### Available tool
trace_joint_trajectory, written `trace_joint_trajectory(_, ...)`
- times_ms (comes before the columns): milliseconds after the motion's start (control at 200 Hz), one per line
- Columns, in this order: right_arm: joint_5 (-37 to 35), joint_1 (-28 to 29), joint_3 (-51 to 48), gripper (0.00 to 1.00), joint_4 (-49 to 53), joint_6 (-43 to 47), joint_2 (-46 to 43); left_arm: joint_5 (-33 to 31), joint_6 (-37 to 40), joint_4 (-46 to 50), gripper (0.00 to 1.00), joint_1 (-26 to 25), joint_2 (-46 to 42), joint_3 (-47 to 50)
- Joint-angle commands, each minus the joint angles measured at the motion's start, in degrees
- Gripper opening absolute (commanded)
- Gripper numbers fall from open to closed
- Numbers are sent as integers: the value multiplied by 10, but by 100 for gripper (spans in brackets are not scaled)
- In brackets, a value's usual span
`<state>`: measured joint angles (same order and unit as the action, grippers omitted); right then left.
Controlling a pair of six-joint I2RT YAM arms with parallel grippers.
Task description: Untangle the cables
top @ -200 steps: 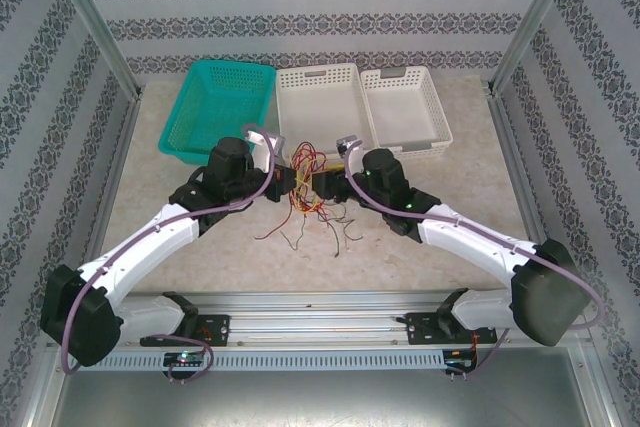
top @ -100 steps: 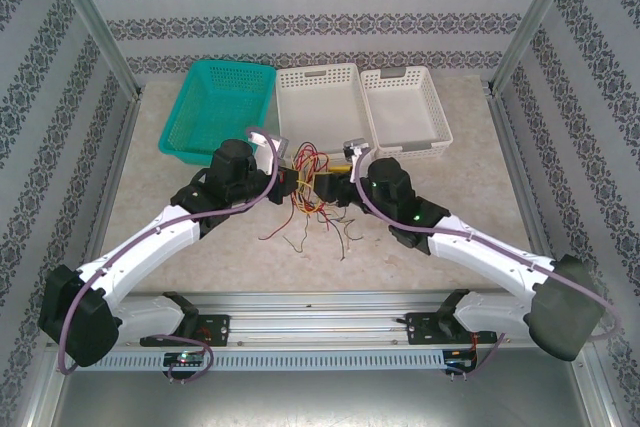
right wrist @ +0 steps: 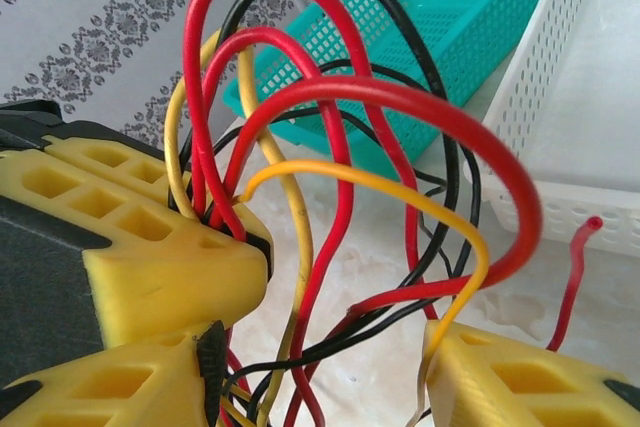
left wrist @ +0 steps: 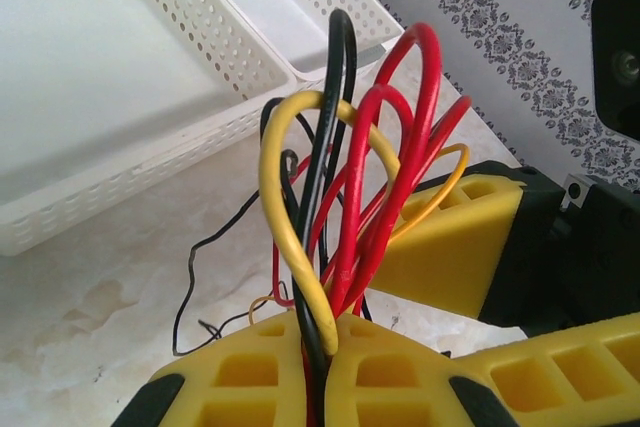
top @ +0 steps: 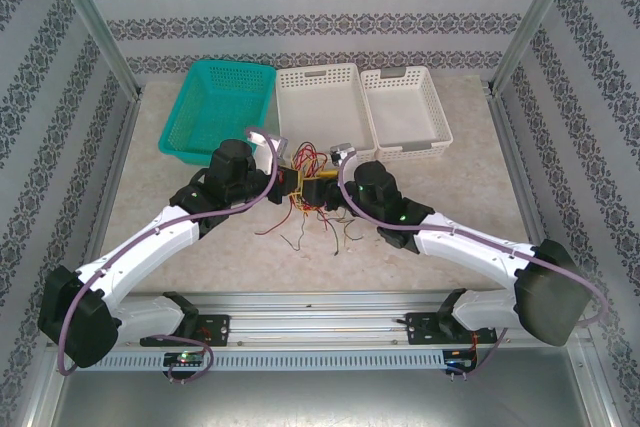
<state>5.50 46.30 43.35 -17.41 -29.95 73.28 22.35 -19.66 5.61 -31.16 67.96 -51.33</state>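
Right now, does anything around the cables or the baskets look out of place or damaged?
Only the tangle itself: the thin red, yellow and black cables loop up in a knot from the shut left gripper, loose ends trailing on the beige marbled table. The open right gripper straddles several loops. Nothing looks broken or spilled.

Teal basket, white basket, second white basket line the marbled table's far edge

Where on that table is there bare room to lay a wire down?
Right table between white basket and right arm; left strip below teal basket, beside left arm. Centre is crowded with cables.
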Motion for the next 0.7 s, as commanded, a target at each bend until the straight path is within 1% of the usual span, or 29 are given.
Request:
trace_joint_trajectory(0, 1, 13, -25, 56, -65, -7, -4, 11, 4, -27, 0, -7, -17, -8)
trace_joint_trajectory(50, 0, 14, -21, 55, -66, -8, 3, 14, 2, -30, 0, -7, -18, -7)
trace_joint_trajectory(140, -2, 14, -5, 49, -50, -4, 28, 22, -4, -36, 0, -7, -23, -5)
trace_joint_trajectory(225, -28, 14, 3, 33, -38, -6, 44, 25, -5, -40, 0, -7, -30, -2)
trace_joint_trajectory(295, -59, 14, 5, 23, -21, -3, 45, 32, 0, -39, 0, -7, -36, -2)
trace_joint_trajectory(350, -88, 14, 8, 14, 9, 8, 40, 29, 3, -36, 0, -7, -42, -1)
trace_joint_trajectory(405, -137, 14, 13, 9, 59, 21, 26, 29, 7, -32, 0, -7, -46, -1)
trace_joint_trajectory(530, -235, 8, 6, 4, 131, 54, -14, 32, 9, -26, 0, -9, -49, -4)
trace_joint_trajectory(694, -305, -9, 12, 2, 212, 103, -49, 45, 16, -7, 0, -11, -38, -16)
